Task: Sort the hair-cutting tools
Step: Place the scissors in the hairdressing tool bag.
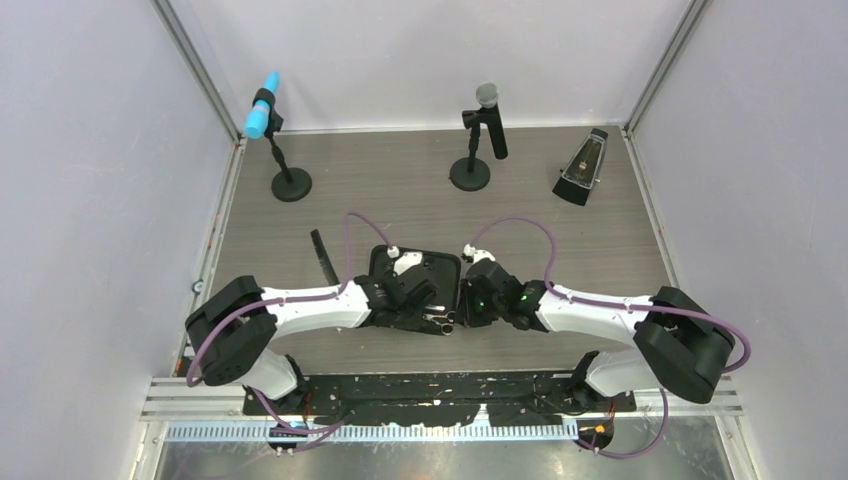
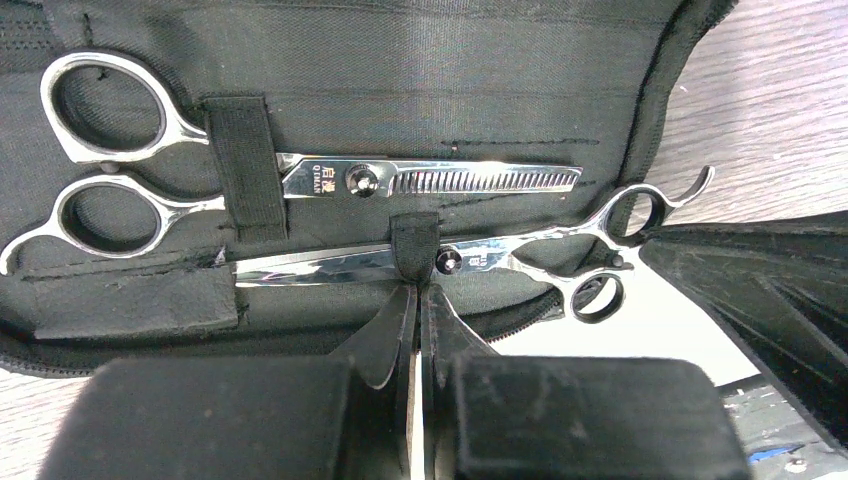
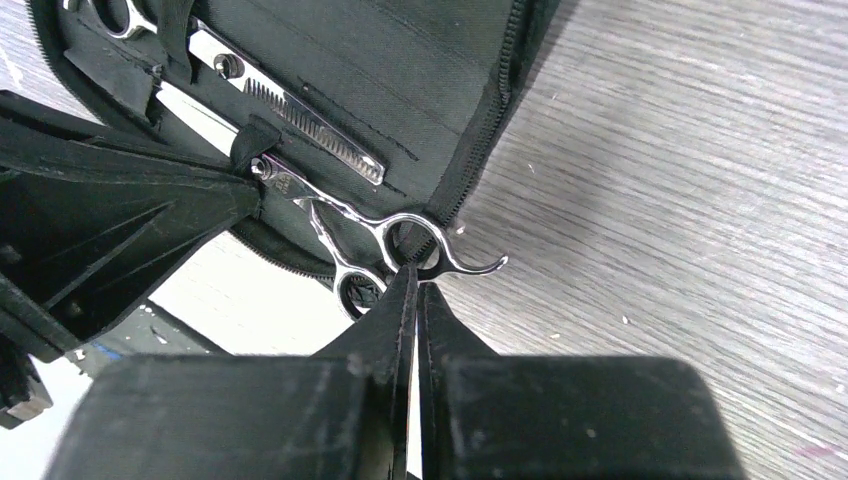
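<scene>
Both scissors are polished metal, mirror-bright; the toothed pair (image 2: 360, 180) and the plain-bladed pair (image 2: 450, 262) both throw glare. Case (image 2: 400, 90) lining is black woven cloth, matt and finely ribbed. Its straps (image 2: 245, 165) are a coarser black elastic. Bench (image 3: 700, 150) is grey wood-grain, matt, lightly flecked. The fingers of the left hand (image 2: 416, 290) and right hand (image 3: 414, 275) are matt black plastic, dusty and scuffed. Arm shells (image 1: 320, 305) are glossy white plastic.

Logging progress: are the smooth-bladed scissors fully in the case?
Partly out: smooth-bladed scissors pass under an elastic loop, finger rings overhanging the case edge.
</scene>
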Action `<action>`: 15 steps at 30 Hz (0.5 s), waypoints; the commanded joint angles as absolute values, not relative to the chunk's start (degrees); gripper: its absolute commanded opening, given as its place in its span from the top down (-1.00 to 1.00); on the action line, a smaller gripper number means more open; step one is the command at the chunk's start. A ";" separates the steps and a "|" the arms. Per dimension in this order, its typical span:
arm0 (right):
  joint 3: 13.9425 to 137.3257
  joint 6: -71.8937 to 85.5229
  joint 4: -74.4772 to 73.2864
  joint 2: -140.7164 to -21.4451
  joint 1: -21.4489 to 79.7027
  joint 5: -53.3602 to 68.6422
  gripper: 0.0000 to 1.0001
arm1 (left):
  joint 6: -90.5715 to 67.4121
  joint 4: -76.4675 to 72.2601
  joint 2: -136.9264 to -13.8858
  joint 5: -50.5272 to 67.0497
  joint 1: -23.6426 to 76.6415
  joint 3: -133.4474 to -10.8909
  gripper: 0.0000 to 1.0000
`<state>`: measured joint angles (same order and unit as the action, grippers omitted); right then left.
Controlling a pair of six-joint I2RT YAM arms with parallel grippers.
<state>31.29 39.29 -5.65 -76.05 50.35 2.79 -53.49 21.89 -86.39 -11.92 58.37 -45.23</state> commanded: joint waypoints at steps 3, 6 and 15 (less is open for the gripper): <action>36.51 36.16 -11.12 -78.73 54.77 -6.03 0.90 | -57.28 14.05 -82.09 -16.13 57.74 -40.54 1.00; 36.79 36.93 -10.20 -79.05 55.66 -5.40 0.90 | -57.17 13.21 -81.83 -16.17 57.74 -40.23 1.00; 32.49 42.67 -8.96 -68.81 54.16 -6.39 0.35 | -57.31 12.72 -81.47 -16.01 57.74 -39.72 1.00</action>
<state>33.76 39.33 -9.56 -74.76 54.89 -4.08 -56.77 15.92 -82.67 -12.88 58.30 -40.05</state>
